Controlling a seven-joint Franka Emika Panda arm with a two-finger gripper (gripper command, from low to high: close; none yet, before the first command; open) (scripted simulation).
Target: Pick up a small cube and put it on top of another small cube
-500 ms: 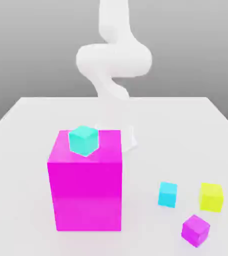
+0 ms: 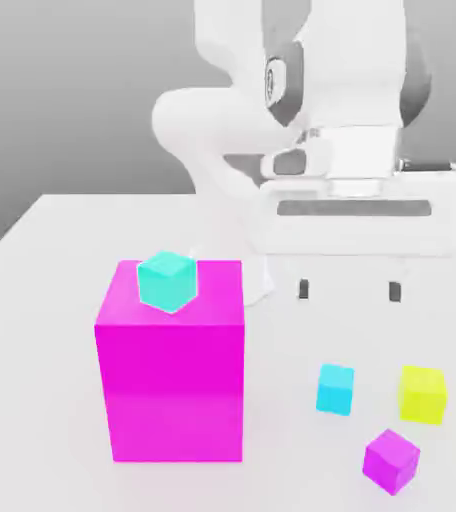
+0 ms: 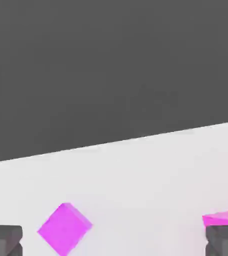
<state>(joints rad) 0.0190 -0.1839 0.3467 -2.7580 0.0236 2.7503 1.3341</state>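
Note:
The small sky-blue cube (image 2: pixel 336 389) lies on the white table toward the exterior view's right front. The small teal cube (image 2: pixel 167 280) rests on top of the large magenta cube (image 2: pixel 170 370). My gripper (image 2: pixel 348 290) hangs above the table behind the sky-blue cube and well clear of it. It is open, its two dark fingertips (image 2: pixel 302 290) set wide apart with nothing between them. In the hand view the gripper (image 3: pixel 114 242) shows its dark fingertips (image 3: pixel 3 240) far apart, with a small magenta cube (image 3: pixel 64 228) on the table between them.
A yellow cube (image 2: pixel 422 394) sits to the exterior view's right of the sky-blue cube, and a small magenta cube (image 2: pixel 390 460) lies in front of both. The white table (image 2: pixel 62 260) stretches open behind and left of the large block.
The white hand with its open fingers has come into the exterior view above the table's right half. None of the cubes has moved.

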